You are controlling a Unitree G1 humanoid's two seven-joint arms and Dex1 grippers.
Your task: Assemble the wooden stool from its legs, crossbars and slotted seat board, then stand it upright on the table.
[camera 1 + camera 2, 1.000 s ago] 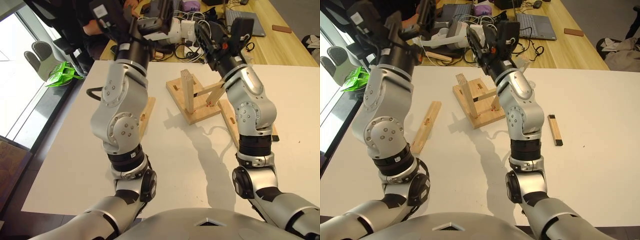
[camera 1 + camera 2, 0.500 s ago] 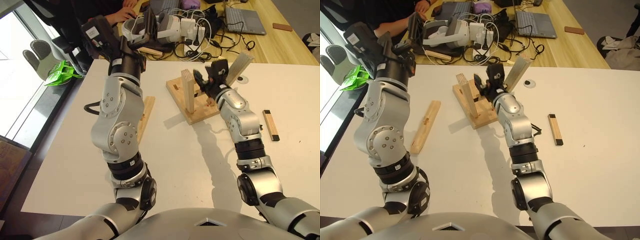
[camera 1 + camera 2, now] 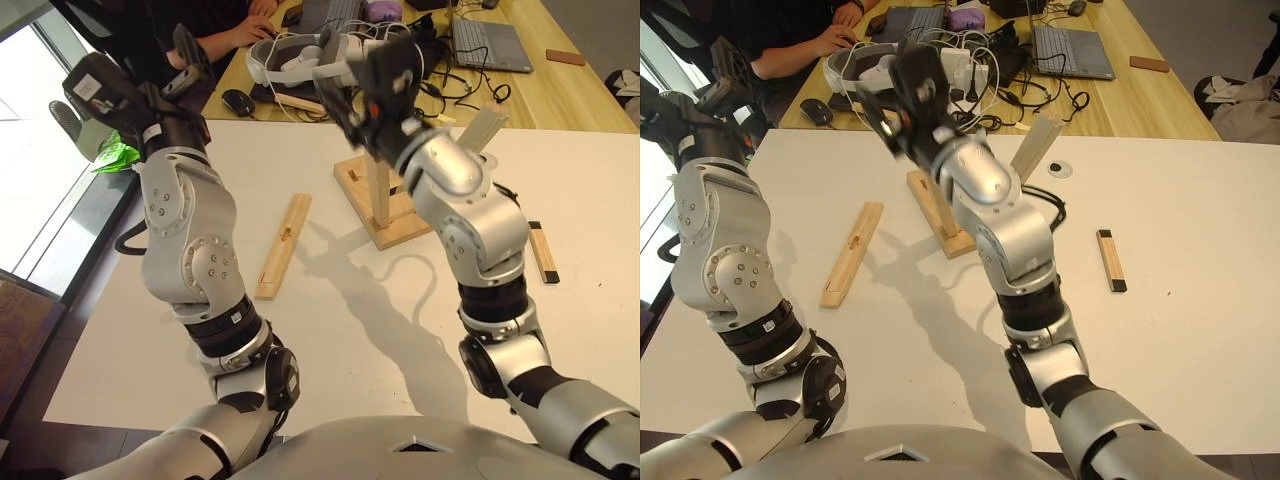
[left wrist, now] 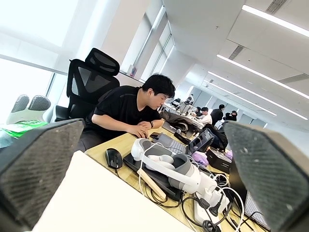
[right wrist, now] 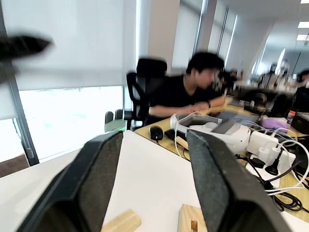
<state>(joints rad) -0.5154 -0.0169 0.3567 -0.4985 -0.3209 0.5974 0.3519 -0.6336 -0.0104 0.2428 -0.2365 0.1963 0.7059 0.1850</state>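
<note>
**Q:** Stool leg [image 3: 283, 246], the loose one: where is it?

**A:** Flat on the table [image 3: 330, 330], long axis running away from the robot, between the left arm [image 3: 185, 230] and the seat board [image 3: 385, 232].

**Q:** Which gripper is nearer?

**A:** The right gripper, I'd say. The left one is raised high, fingers spread wide, empty. Right gripper [image 5: 154, 179], also parted and empty, hangs raised near the seat board.

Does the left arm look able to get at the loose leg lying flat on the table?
Likely yes: the loose leg lies alone on the table, nothing on or against it, and the left tool, raised near the table's left edge, is open and empty.
</note>
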